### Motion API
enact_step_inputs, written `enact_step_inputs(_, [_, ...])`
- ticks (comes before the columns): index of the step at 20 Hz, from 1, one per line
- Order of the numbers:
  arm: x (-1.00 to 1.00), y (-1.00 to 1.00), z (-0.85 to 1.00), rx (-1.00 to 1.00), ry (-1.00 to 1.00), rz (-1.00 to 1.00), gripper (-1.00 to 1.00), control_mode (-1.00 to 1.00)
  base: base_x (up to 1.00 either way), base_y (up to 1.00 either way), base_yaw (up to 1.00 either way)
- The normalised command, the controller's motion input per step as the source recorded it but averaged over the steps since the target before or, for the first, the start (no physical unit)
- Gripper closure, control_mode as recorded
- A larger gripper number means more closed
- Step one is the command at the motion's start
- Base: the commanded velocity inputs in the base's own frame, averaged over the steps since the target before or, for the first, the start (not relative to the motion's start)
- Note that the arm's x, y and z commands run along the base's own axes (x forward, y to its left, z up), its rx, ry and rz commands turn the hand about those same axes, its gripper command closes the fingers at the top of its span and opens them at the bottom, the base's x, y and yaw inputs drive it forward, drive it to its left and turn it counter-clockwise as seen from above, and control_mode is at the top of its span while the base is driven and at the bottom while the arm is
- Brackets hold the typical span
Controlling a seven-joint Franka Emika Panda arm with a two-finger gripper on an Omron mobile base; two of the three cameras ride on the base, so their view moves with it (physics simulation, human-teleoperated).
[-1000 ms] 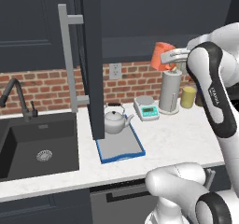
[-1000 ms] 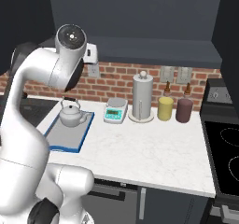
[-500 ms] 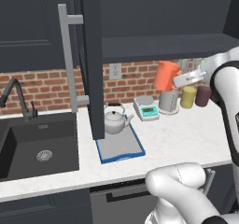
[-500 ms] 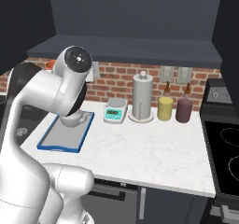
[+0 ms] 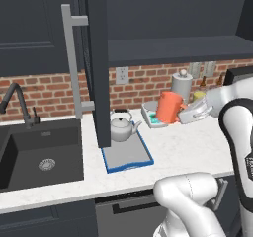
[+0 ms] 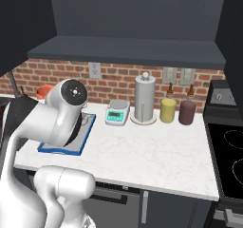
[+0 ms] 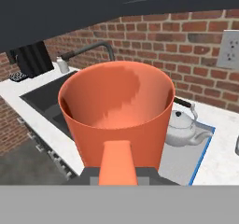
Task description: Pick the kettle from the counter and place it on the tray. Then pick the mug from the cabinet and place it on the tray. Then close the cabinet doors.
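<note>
While the gripper is clamped shut on the handle of the mug, the mug hangs upright in the air above the worktop, out in front of the tray's right side and in front of the small white scale. The kettle already stands on the rear part of the tray, near the worktop's back edge, so the free area is the bare grey front half. The step in hand appears to be carrying the mug across to that area. Keep the mug level, move it toward the sink side and toward the back wall, and lower it only once its base is wholly inside the raised blue rim. Aim well clear of the kettle's spout, which points toward the approaching mug. The open cabinet door hangs directly above the tray's left side and limits travel there; its lower edge ends well above the kettle. Approach from the right, where the worktop lies open, and release only after the base is seated flat.
</note>
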Motion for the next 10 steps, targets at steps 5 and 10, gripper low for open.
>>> enact_step_inputs(5, [-0.03,0.27,-0.66,0.00,0.00,0.08,1.00,-1.00,0.00,0.00,0.00])
enact_step_inputs(10, [0.39,0.25,-0.63,-0.02,0.00,0.04,1.00,-1.00,0.00,0.00,0.00])
